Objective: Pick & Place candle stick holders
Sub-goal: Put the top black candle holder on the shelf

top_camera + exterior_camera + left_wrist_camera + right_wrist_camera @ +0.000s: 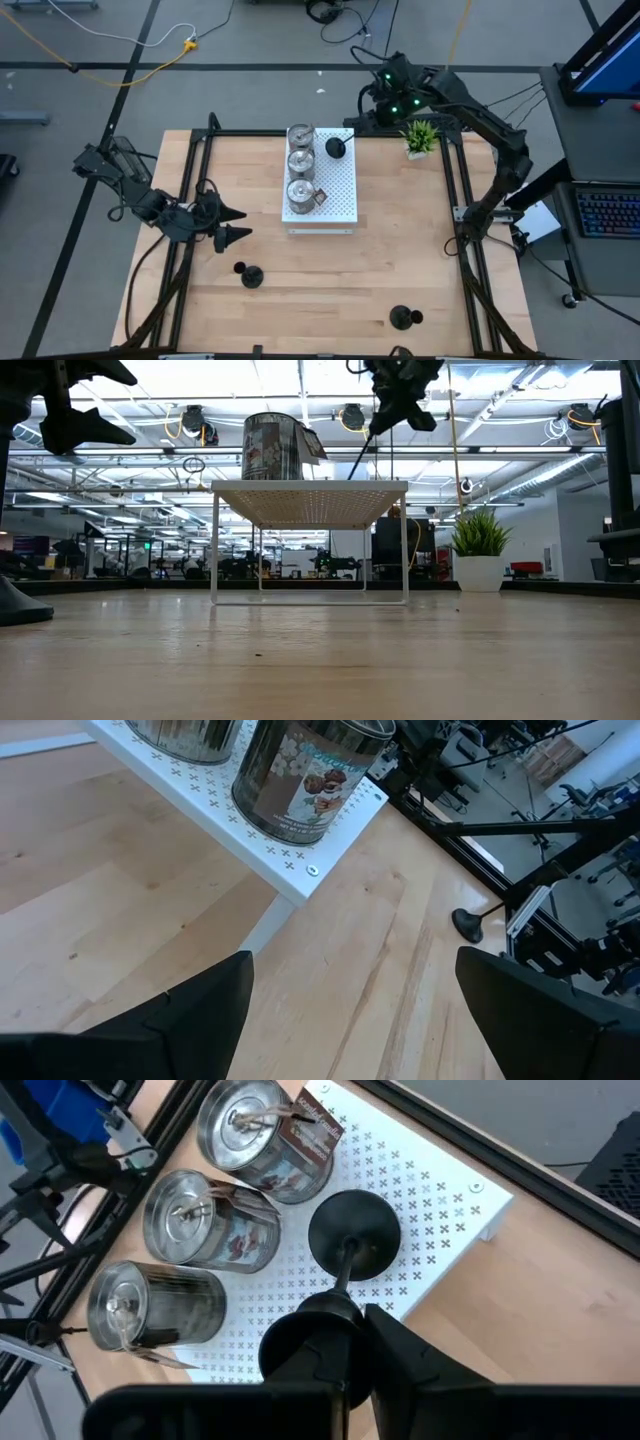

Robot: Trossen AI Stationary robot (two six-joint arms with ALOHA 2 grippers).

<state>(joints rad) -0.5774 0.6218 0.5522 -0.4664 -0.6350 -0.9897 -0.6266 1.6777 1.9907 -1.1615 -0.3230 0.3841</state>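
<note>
1. Light wood surface (330, 280) in a black frame, grey floor around it; the low view looks into a big lab room with ceiling lights.
2. Left gripper (230, 225) hovers over the surface's left side, just left of the white perforated board (340, 190). Jaws spread wide, nothing between them.
3. Black candle stick holder (250, 276) stands on the surface near the front, below the left gripper in the high view.
4. Board sits raised on legs at rear centre. Three silver candle tins (300, 165) stand in a row along its left edge, paper labels attached.
5. Right gripper (345, 1325) is over the board's rear right part, jaws pressed together on the thin stem of a black holder (352, 1232). Its round base is at the board; cannot tell if it touches.
6. Another black one (404, 318) stands on the surface front right, well apart from the rest.
7. Green potted plant (420, 138) at the rear right corner.
</note>
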